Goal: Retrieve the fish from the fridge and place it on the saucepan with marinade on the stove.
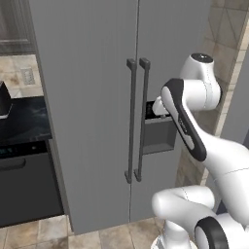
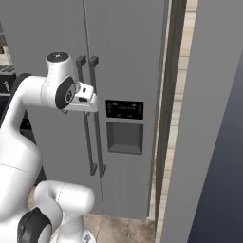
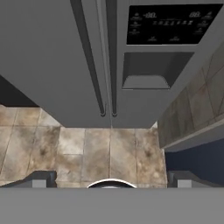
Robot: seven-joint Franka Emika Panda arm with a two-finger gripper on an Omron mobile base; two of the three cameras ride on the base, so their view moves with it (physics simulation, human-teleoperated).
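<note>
The fridge [image 1: 87,97] [image 2: 133,57] [image 3: 43,65] stands right in front of me with both doors shut. Its two dark bar handles [image 1: 131,121] [image 2: 92,123] [image 3: 89,57] run side by side down the middle. My gripper [image 3: 111,181] is open with nothing between its fingers. It hangs a short way in front of the right-hand door, at the height of the handles' upper half, looking down the doors to the floor. My hand [image 2: 87,98] is out in front of the handles. The fish, the saucepan, the marinade and the stove are out of view.
A black display and a recessed dispenser [image 1: 158,133] [image 2: 124,137] [image 3: 153,72] sit in the right door. A tall grey panel [image 2: 209,142] rises close on the right. To the left are a black counter [image 1: 24,121] and a dark appliance front [image 1: 24,185]. Below lies the tiled floor [image 3: 109,148].
</note>
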